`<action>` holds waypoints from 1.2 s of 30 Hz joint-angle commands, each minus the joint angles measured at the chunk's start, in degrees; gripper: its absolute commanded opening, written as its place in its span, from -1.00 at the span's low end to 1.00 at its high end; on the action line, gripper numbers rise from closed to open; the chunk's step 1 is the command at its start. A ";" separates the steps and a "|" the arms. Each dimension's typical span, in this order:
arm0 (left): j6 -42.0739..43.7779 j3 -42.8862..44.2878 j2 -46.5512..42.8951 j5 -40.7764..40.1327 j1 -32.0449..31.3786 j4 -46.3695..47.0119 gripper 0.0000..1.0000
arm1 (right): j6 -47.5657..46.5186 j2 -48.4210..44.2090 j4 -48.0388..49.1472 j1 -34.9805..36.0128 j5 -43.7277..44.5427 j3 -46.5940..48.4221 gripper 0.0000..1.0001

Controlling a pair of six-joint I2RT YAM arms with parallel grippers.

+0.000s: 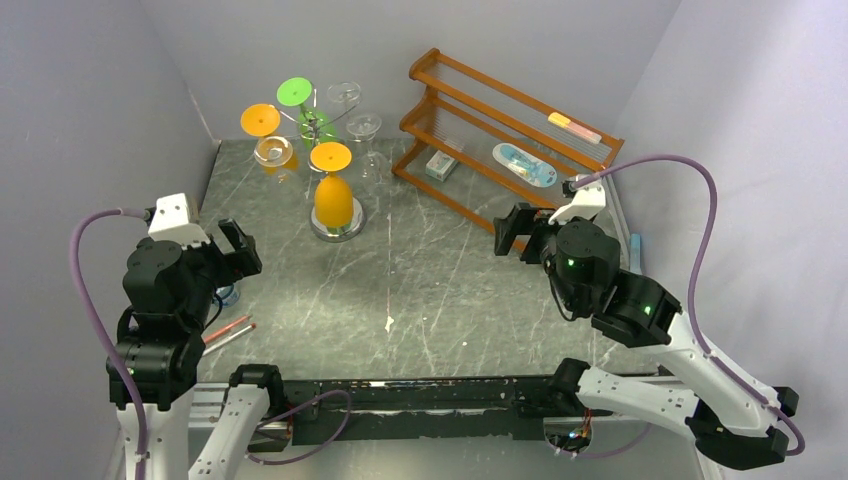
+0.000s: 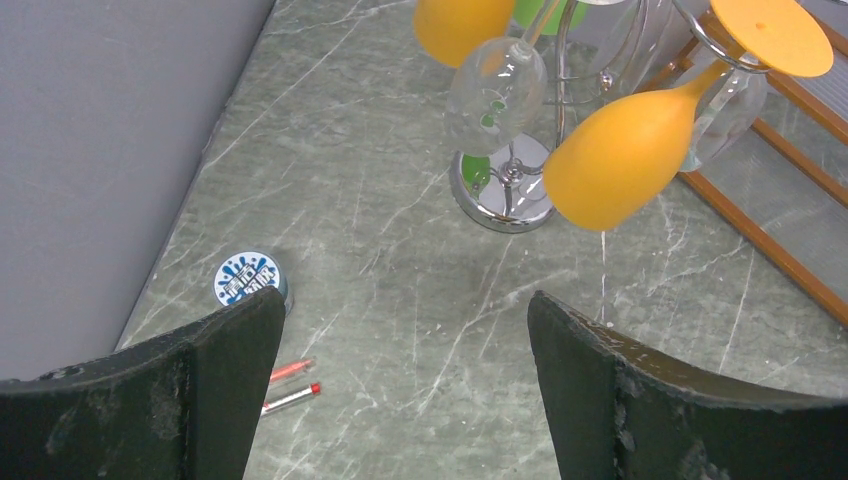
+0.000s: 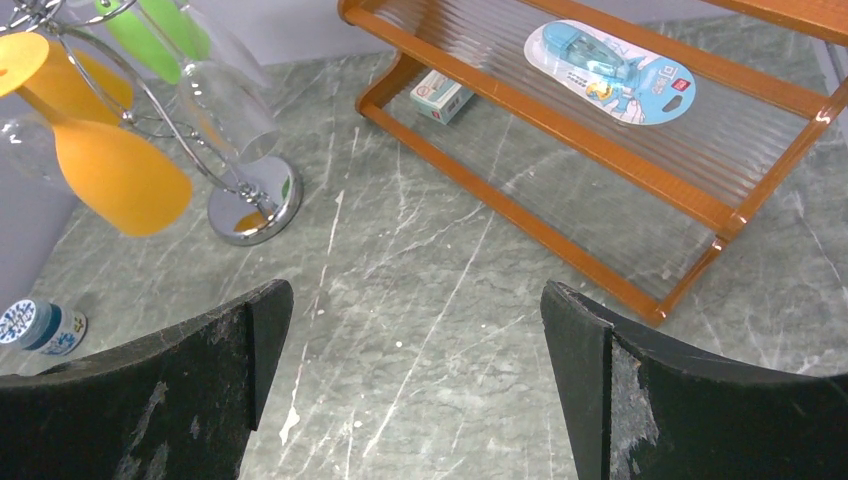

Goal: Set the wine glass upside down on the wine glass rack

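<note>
The wine glass rack (image 1: 322, 118) stands at the back left on its round mirrored base (image 2: 497, 198) (image 3: 252, 207). Several wine glasses hang from it upside down. The nearest is orange (image 1: 333, 198) (image 2: 618, 160) (image 3: 125, 178); others are orange, green (image 1: 296, 93) and clear (image 1: 363, 127). Every glass I see hangs on the rack. My left gripper (image 1: 236, 254) (image 2: 405, 305) hovers open and empty over the table, near-left of the rack. At the right, in front of the shelf, my right gripper (image 1: 512, 238) (image 3: 415, 295) is open and empty too.
A brown wooden two-tier shelf (image 1: 470, 85) stands at the back right, holding a blue package (image 1: 523, 163), a small box (image 1: 440, 165) and a pink-yellow item (image 1: 573, 127). A round blue-white tin (image 2: 248, 278) and red pens (image 2: 290, 385) lie by the left wall.
</note>
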 commanded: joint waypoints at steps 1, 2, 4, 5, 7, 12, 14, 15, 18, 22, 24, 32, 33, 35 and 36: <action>-0.26 -0.53 0.04 0.81 -0.33 0.83 0.90 | -0.86 0.29 0.41 -0.29 -0.12 -0.40 1.00; -0.20 -0.57 0.03 0.75 -0.34 0.81 0.90 | -0.81 0.31 0.52 -0.24 -0.14 -0.39 1.00; -0.21 -0.52 -0.01 0.70 -0.33 0.83 0.90 | -0.86 0.07 0.81 -0.30 -0.19 -0.59 1.00; -0.24 -0.56 0.01 0.59 -0.33 0.76 0.90 | -0.87 -0.03 0.92 -0.27 -0.18 -0.66 1.00; -0.24 -0.57 0.01 0.62 -0.35 0.66 0.91 | -0.82 -0.14 0.93 -0.27 -0.21 -0.74 1.00; -0.23 -0.54 -0.01 0.63 -0.33 0.82 0.91 | -0.61 0.01 0.53 -0.27 -0.03 -0.64 1.00; -0.28 -0.65 -0.07 0.68 -0.33 0.83 0.91 | -0.61 -0.05 0.50 -0.23 -0.09 -0.64 1.00; -0.27 -0.67 -0.07 0.70 -0.33 0.83 0.91 | -0.55 -0.10 0.56 -0.27 -0.15 -0.69 1.00; -0.33 -0.62 -0.07 0.70 -0.33 0.78 0.91 | -0.57 -0.14 0.61 -0.27 -0.10 -0.65 1.00; -0.27 -0.71 -0.08 0.79 -0.34 0.82 0.91 | -0.52 -0.18 0.58 -0.28 -0.20 -0.68 1.00; -0.32 -0.78 -0.11 0.86 -0.33 0.80 0.91 | -0.62 -0.16 0.60 -0.32 -0.31 -0.65 1.00; -0.19 -0.94 -0.16 1.49 -0.33 0.99 0.91 | -2.66 -1.21 2.90 -0.30 -5.16 -1.65 1.00; -0.19 -0.94 -0.20 1.54 -0.33 0.98 0.91 | -2.77 -1.28 2.96 -0.31 -5.41 -1.73 1.00; -0.25 -0.93 -0.10 1.52 -0.38 0.92 0.91 | -2.80 -1.16 2.84 -0.24 -5.43 -1.70 1.00; -0.20 -1.00 -0.08 1.49 -0.34 0.94 0.91 | -2.67 -1.12 2.74 -0.23 -5.23 -1.66 1.00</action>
